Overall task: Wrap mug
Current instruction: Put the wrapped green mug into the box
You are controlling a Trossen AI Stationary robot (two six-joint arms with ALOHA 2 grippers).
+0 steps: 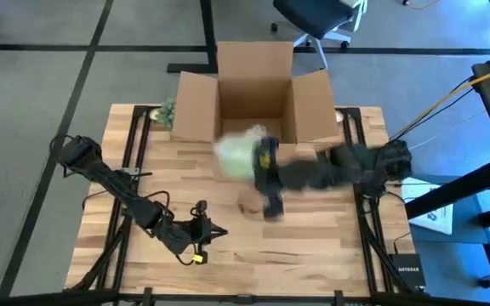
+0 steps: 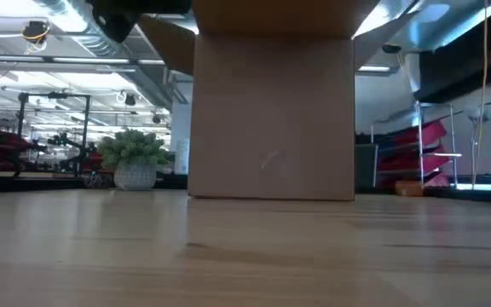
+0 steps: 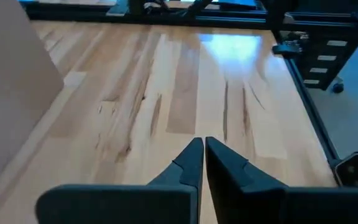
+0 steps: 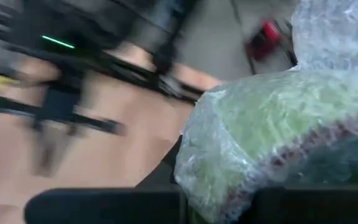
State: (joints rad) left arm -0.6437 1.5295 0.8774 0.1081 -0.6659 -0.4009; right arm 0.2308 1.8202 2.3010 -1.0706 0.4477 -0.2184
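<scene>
Beside box (image 1: 253, 89), right pincer (image 1: 258, 161) gripping wrapped mug (image 1: 238, 151)

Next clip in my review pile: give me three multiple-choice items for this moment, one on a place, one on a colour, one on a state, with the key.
1. Where is the cardboard box?
A. at the table's far edge, middle
B. on the floor
C. under the left arm

2. What colour shows through the bubble-wrapped bundle?
A. red
B. green
C. black

3. How are the left gripper's fingers?
A. wide open
B. closed on the bundle
C. closed together, holding nothing

Key: 1 A, the high view shows the box standing open at the far side of the table. 2 B, green shows through the wrap, held in the right gripper. 3 C, the left wrist view shows the fingers meeting over bare wood.
</scene>
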